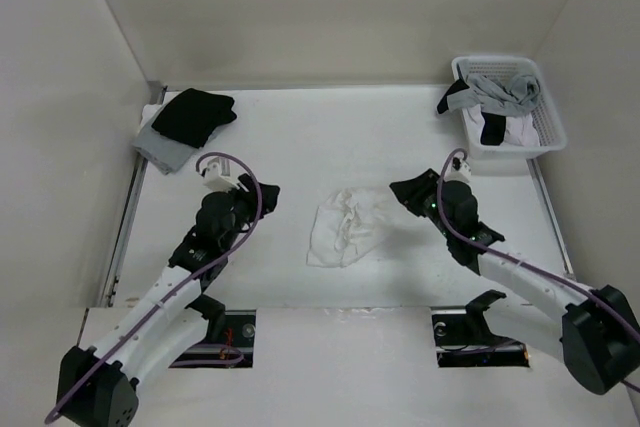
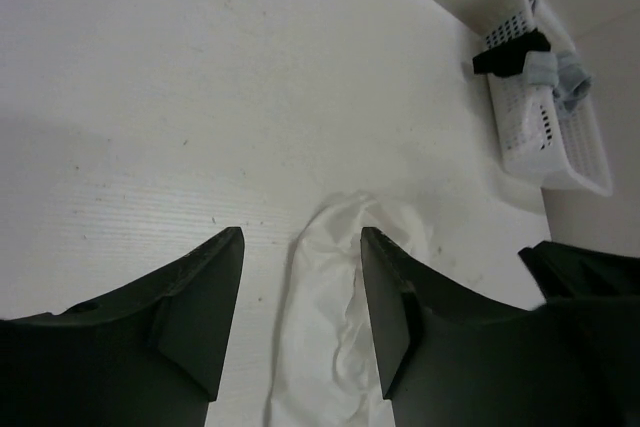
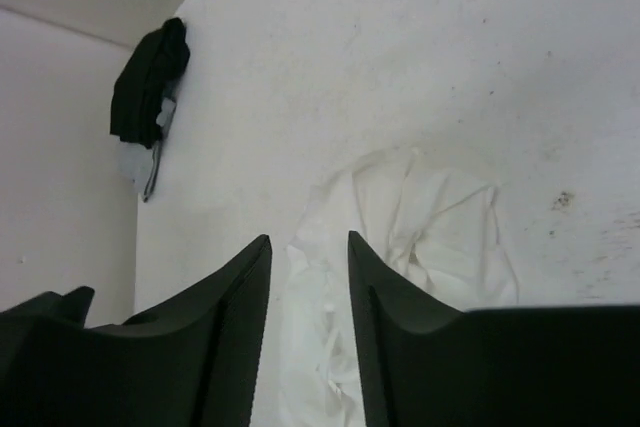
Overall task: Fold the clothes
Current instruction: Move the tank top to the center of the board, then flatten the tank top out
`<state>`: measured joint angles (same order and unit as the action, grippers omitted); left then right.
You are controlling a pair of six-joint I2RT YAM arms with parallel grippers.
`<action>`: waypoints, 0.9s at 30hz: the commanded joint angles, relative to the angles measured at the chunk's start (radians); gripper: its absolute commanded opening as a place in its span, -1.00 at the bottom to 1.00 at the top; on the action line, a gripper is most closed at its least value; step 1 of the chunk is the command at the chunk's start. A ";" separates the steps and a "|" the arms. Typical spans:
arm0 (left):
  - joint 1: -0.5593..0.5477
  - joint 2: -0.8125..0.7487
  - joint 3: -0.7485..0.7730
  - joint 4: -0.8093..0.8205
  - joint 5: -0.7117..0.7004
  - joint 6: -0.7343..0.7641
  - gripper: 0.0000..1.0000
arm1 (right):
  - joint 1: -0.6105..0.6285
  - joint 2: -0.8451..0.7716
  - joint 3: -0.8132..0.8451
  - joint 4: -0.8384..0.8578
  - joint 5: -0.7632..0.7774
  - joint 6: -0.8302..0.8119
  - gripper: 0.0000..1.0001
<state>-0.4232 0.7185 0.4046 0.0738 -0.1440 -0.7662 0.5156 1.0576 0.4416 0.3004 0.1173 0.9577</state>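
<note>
Two pincers hang over the white surface (image 1: 300, 127), one on either side of the clothes (image 1: 345, 227). The clothes are a single white garment of thin fabric, lying crumpled and bunched near the middle of the surface, nearer the right arm than the left. Its folds are rumpled and uneven, though its left and near edges lie fairly flat.

The left pincer (image 2: 300, 237) has its two dark fingers spread wide with nothing between them. In its wrist view the white garment lies on the surface below and ahead of the gap, apart from both fingers. From above, this pincer sits well to the left of the garment.

The right pincer (image 3: 308, 239) also has its fingers parted, the gap narrower in its own view, and it pinches nothing. The garment shows beneath and beyond its fingertips. From above, this pincer is just beside the garment's far right edge; whether it touches the fabric cannot be told.

At the far left corner of the surface a black garment (image 1: 195, 114) lies on top of a grey cloth (image 1: 160, 147), well apart from the clothes. At the far right corner stands a white slotted basket (image 1: 510, 152) holding a tangle of grey, black and white cloth, some of it draped over the rim.
</note>
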 commanded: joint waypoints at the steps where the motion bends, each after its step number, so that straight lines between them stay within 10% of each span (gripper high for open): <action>1: -0.091 0.045 -0.016 0.003 0.034 0.031 -0.15 | -0.018 -0.128 -0.023 0.077 -0.018 -0.071 -0.30; 5: -0.344 0.204 0.019 0.043 -0.032 0.079 -0.39 | 0.002 -0.205 -0.089 -0.087 -0.007 -0.094 -0.92; 15: -0.598 0.596 0.128 0.162 -0.118 0.058 -0.18 | 0.209 -0.127 -0.115 -0.149 0.005 -0.108 -0.29; 27: -0.654 0.693 0.180 0.181 -0.137 0.111 -0.28 | 0.260 -0.079 -0.158 -0.087 -0.007 -0.091 -0.60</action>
<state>-1.0653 1.3792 0.5320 0.1944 -0.2565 -0.6975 0.7341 0.9699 0.2955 0.1654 0.1085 0.8677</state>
